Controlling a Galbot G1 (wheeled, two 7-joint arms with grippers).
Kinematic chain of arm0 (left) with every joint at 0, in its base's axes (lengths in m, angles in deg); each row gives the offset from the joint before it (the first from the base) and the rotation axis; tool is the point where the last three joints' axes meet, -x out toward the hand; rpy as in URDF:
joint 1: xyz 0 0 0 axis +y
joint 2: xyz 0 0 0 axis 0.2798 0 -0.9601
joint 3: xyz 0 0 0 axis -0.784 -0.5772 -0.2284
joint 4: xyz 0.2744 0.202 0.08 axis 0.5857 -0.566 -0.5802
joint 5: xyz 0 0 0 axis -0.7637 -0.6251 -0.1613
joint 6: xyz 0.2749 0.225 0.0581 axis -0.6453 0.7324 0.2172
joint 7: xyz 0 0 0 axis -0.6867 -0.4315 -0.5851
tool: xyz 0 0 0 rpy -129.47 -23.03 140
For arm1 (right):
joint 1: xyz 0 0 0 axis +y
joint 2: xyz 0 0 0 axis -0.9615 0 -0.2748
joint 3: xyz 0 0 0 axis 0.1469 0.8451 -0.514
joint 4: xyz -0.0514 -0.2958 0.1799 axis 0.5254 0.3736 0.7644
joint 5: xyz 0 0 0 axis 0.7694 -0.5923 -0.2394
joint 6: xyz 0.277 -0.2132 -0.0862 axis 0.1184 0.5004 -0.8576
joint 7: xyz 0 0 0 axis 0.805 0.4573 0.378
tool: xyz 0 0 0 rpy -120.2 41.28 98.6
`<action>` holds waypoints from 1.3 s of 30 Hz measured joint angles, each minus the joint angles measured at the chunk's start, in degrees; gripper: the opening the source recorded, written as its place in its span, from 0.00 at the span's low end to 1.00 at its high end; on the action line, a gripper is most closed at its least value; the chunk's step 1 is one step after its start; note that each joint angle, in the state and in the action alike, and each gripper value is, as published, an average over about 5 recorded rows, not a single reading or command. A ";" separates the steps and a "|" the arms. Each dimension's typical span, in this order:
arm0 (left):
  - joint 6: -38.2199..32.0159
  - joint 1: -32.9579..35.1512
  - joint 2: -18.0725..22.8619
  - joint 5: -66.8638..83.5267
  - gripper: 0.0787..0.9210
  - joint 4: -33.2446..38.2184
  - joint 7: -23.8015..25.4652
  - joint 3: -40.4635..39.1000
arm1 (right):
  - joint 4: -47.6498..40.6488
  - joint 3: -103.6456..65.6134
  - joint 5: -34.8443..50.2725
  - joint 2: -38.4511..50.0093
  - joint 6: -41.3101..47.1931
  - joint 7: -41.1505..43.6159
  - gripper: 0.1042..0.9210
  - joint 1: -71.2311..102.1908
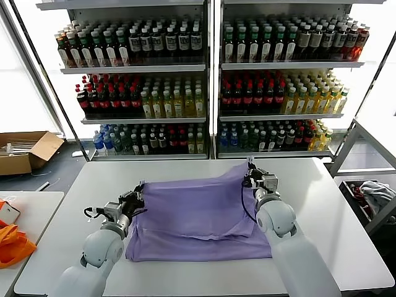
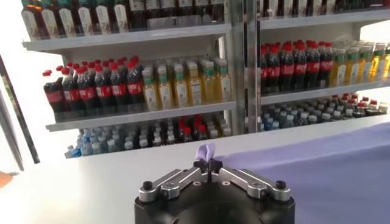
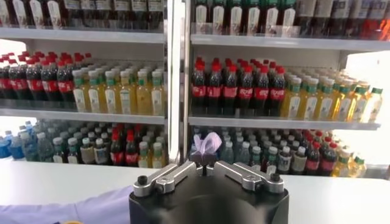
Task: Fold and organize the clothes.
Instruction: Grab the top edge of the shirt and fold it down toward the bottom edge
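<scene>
**Shirt pinched at both far corners, mid-fold**

Lavender T-shirt [image 1: 198, 216] lies on the white surface [image 1: 322, 204], plain side up, roughly centred in front of the robot. Far edge is raised off the surface at both ends; near hem lies flat.

Left claw [image 1: 137, 198] is at the far left corner of the shirt, pressed together on a small tuft of fabric; the left wrist view shows purple cloth [image 2: 205, 152] sticking up between the closed tips. Right claw [image 1: 250, 175] is at the far right corner, lifted a little higher, likewise pinching a fold of cloth [image 3: 207, 143].

Handling, as judged:
- Light, thin cotton; no stiffness at all. It drapes and sags between the two grips.
- Not slippery, not fragile, but a pinch this small could slide off if the cloth is pulled taut.
- Corners and hem edges are the sensible holds; the middle would only bunch.
- Both holds should travel together and level, or the fold line will skew.
- Loose layers may drag on the surface and wrinkle underneath.

Beyond the surface: shelves of bottled drinks [image 1: 210, 86].
</scene>
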 measured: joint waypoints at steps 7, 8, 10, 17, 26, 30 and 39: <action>-0.72 5.01 0.58 -2.23 0.01 3.91 0.45 1.62 | 5.00 -1.32 -1.64 0.37 0.17 -1.67 0.01 7.36; -0.75 5.67 0.65 -2.52 0.01 4.36 0.49 1.77 | 5.52 -1.51 -1.82 0.40 0.17 -1.87 0.01 8.28; -0.77 6.96 0.80 -3.11 0.01 5.17 0.56 1.99 | 6.37 -1.89 -2.13 0.45 0.17 -2.24 0.01 9.98; -0.75 10.65 1.54 -4.86 0.01 6.83 0.70 2.72 | 8.41 -3.24 -2.82 0.92 0.20 -3.45 0.01 14.67; -0.50 13.86 1.43 -6.39 0.01 8.46 1.07 3.93 | 9.87 -3.39 -4.07 0.48 -0.08 -4.04 0.01 18.71; -0.53 15.32 1.56 -7.21 0.01 9.08 1.32 4.12 | 9.96 -3.38 -4.67 0.16 -0.24 -4.18 0.01 19.94; -0.57 17.92 2.24 -9.84 0.02 9.11 1.68 4.07 | 9.80 -3.28 -5.98 -0.58 -0.73 -4.37 0.01 21.95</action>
